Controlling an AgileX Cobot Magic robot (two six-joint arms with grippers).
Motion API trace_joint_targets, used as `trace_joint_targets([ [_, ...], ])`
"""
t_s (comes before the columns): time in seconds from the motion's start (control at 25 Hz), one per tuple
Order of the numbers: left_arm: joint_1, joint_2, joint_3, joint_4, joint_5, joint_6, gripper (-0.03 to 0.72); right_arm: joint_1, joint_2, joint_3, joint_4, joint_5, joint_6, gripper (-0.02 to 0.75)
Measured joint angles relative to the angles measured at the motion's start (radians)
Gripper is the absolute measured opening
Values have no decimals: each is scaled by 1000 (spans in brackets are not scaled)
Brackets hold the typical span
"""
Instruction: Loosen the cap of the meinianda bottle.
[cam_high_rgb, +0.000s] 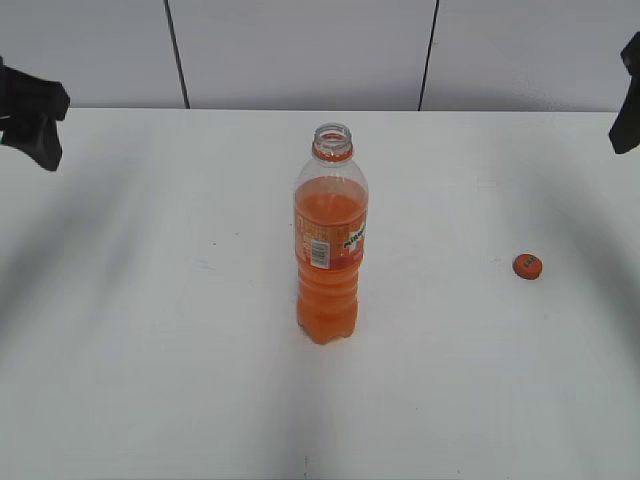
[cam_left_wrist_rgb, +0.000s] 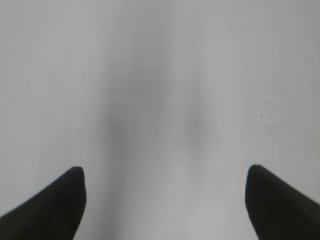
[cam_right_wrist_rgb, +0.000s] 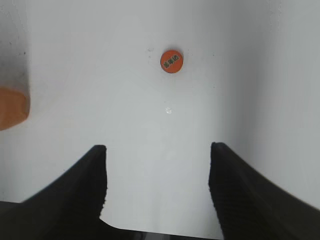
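Standing upright near the middle of the white tabletop (cam_high_rgb: 150, 350) is the bottle (cam_high_rgb: 331, 240), slim and clear, holding orange drink up to about its shoulder, with an orange label and a white barcode patch facing the front. Its mouth is bare, with only the orange neck ring around it. The cap (cam_high_rgb: 528, 266) lies flat on the tabletop well off to the bottle's right, apart from everything else, top face up with a small mark on it. From the right wrist camera the cap (cam_right_wrist_rgb: 171, 61) sits ahead of the right hand (cam_right_wrist_rgb: 157, 170), whose two dark fingers stand wide apart over bare tabletop with nothing between them; a blurred orange sliver of the bottle (cam_right_wrist_rgb: 12, 107) shows at the left edge of that view. The left hand (cam_left_wrist_rgb: 165, 192) is spread wide as well, its fingers framing only plain white surface, gripping nothing. In the room view, both hands are pulled back, the left hand (cam_high_rgb: 35, 120) at the far left edge and the right one (cam_high_rgb: 628, 100) just showing at the far right edge, each well clear of bottle and cap.
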Motion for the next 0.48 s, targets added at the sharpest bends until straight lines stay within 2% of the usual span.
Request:
trace_joint_targets([
  [0.12, 67, 52, -21, -114, 85, 107, 578, 0, -1, 0, -39, 9, -22, 480],
  [0.2, 108, 71, -23, -164, 128, 138, 575, 0, -1, 0, -70, 10, -25, 480],
  [0.48, 196, 77, -25, -178, 218, 170, 562, 0, -1, 0, -94, 11, -20, 480],
])
